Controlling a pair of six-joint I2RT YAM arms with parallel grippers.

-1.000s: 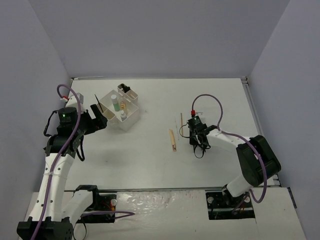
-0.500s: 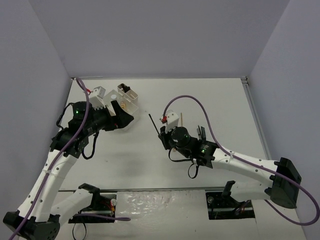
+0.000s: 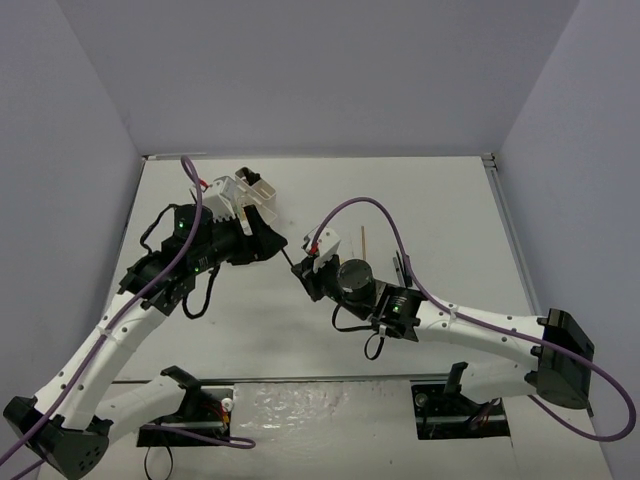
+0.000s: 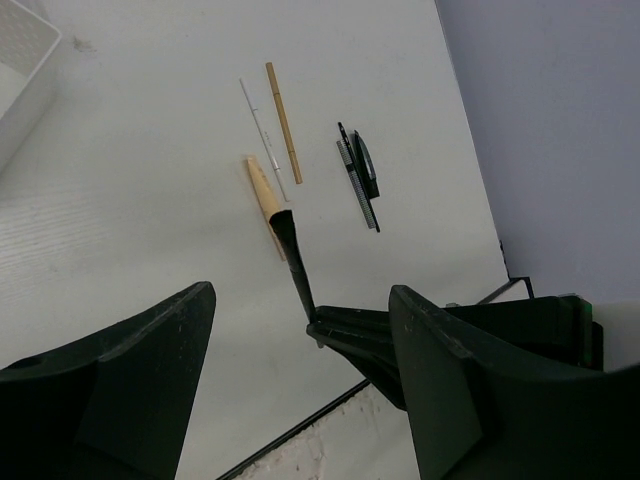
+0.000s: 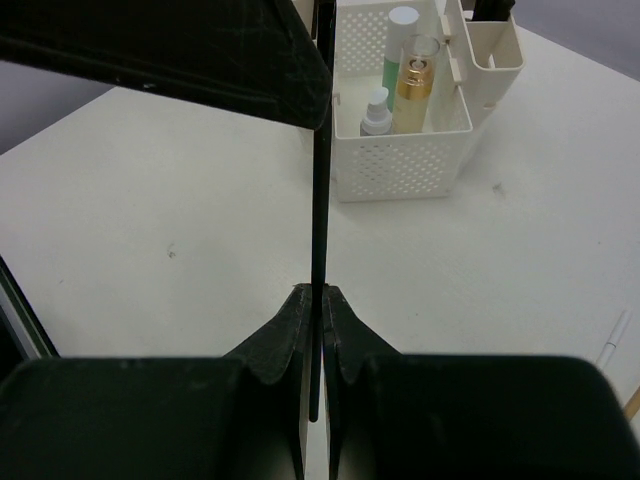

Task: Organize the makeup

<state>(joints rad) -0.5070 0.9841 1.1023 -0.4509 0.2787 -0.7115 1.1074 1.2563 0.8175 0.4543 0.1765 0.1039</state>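
Presently pinches a thin black stick (image 5: 320, 200) in the right gripper (image 5: 318, 300), both pads pressed together on the stick's lower part; holds that stick near the middle of the table (image 4: 150, 150), aimed away from its own wrist toward the left gripper (image 3: 268, 243); spreads the left gripper wide, its dark fingers (image 4: 130, 380) well apart and pinching nothing; frames the stick and the tip of the right claw in the gap between those fingers, as seen from the left wrist; cannot tell whether the stick's far end touches the left finger that crosses it in the right wrist view.

Shows a white box (image 5: 400, 165) at the far left of the table, partly hidden from above by the left arm; finds three bottles standing upright in one of its compartments: a pale green bottle (image 5: 397, 50) with a white cap, a gold bottle (image 5: 415, 85) just beside it, and a small grey bottle (image 5: 375, 112) nearest the right wrist camera.

Finds the loose pieces lying flat to the right of the stick, well apart from the box: a tan pencil (image 4: 262, 192); a thin white stick (image 4: 258, 125) and a thin tan stick (image 4: 283, 122) roughly parallel just beyond it; a few black and grey pieces close together farther right, apart from the rest.
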